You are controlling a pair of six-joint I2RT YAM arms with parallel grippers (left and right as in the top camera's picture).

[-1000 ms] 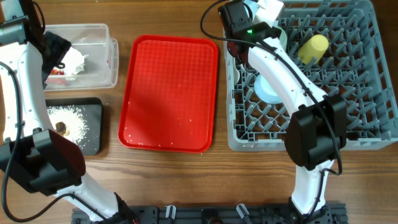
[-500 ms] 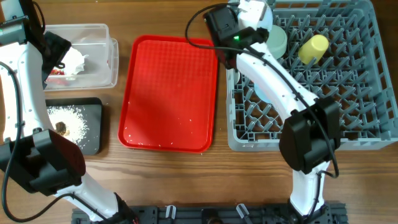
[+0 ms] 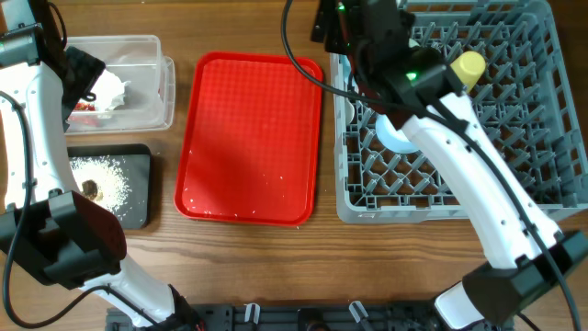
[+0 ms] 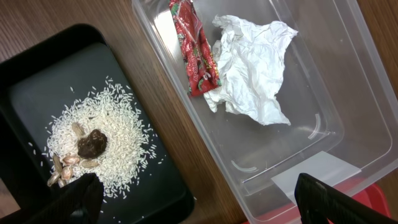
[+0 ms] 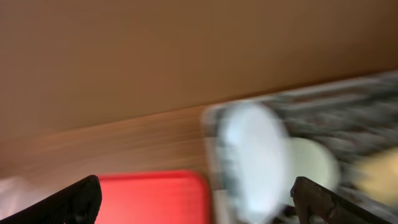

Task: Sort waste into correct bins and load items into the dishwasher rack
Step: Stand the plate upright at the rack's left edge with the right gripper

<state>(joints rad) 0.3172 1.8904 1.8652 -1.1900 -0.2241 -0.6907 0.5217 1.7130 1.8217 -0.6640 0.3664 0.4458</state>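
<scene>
The clear tub (image 4: pixel 323 93) holds a crumpled white napkin (image 4: pixel 252 68) and a red wrapper (image 4: pixel 194 50). Beside it, the black tray (image 4: pixel 37 93) carries brown scraps (image 4: pixel 92 143) on white crumbs. My left gripper (image 4: pixel 199 208) hangs open above both, holding nothing. My right gripper (image 5: pixel 199 205) is open and empty over the grey rack's (image 3: pixel 551 138) back left corner. Its view is blurred. It shows a pale blue plate (image 5: pixel 249 158) on edge in the rack, with a pale green bowl (image 5: pixel 311 165) behind it. A yellow cup (image 3: pixel 467 66) and a pale blue bowl (image 3: pixel 395 136) also sit in the rack.
A flat red serving tray (image 3: pixel 250 138) lies between the bins and the rack, with a few crumbs near its front edge. The right arm reaches diagonally across the rack from the front right. The left arm runs along the table's left edge.
My right gripper has gone from shut to open, letting go of the pale blue plate in the rack's back left corner, and the arm has swung. The left arm is unmoved.
</scene>
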